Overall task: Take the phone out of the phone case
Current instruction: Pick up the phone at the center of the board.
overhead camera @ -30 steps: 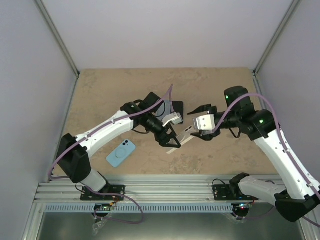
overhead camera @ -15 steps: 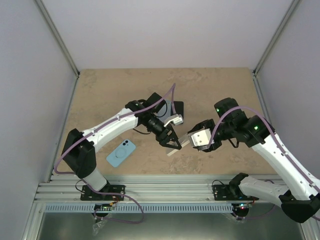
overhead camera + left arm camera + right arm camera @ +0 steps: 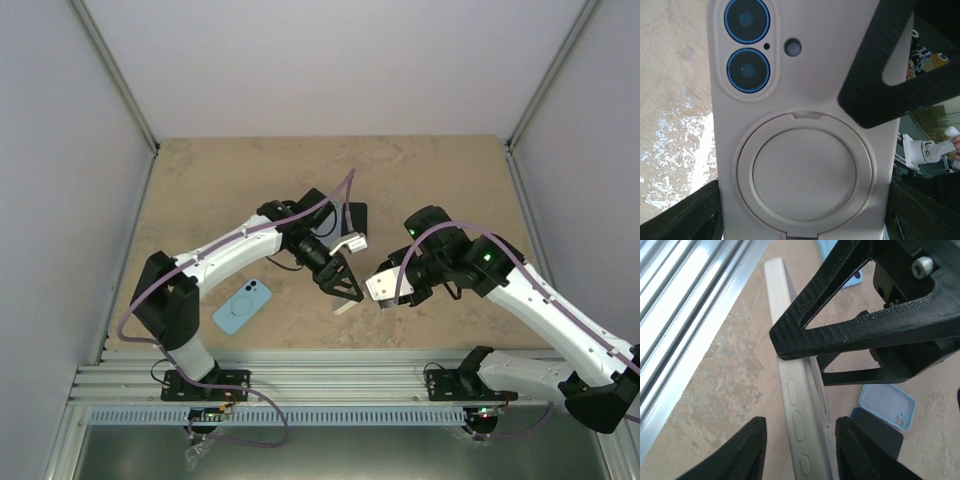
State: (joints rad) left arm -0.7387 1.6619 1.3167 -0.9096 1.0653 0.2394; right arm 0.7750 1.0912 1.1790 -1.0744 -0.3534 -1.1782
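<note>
While clamped by its long edges in the left gripper [image 3: 343, 287], the beige phone case [image 3: 805, 170] hangs above the near middle of the table [image 3: 230, 180], clear of the surface. The phone [image 3: 746, 70] sits inside it: two blue-ringed lenses show through the cut-out. A round ring stand lies folded flat on the case back.

Right gripper [image 3: 799, 422]: jaws apart, one on each side of the case's side edge, which carries oval button bumps. Cannot tell whether either finger touches it. In the left wrist view one black finger [image 3: 880, 65] of that gripper crosses the case's upper corner.

On the table: a light blue case [image 3: 242, 306] lies flat, well left of the grippers; a dark flat object [image 3: 353, 215] lies just behind the left gripper.
</note>
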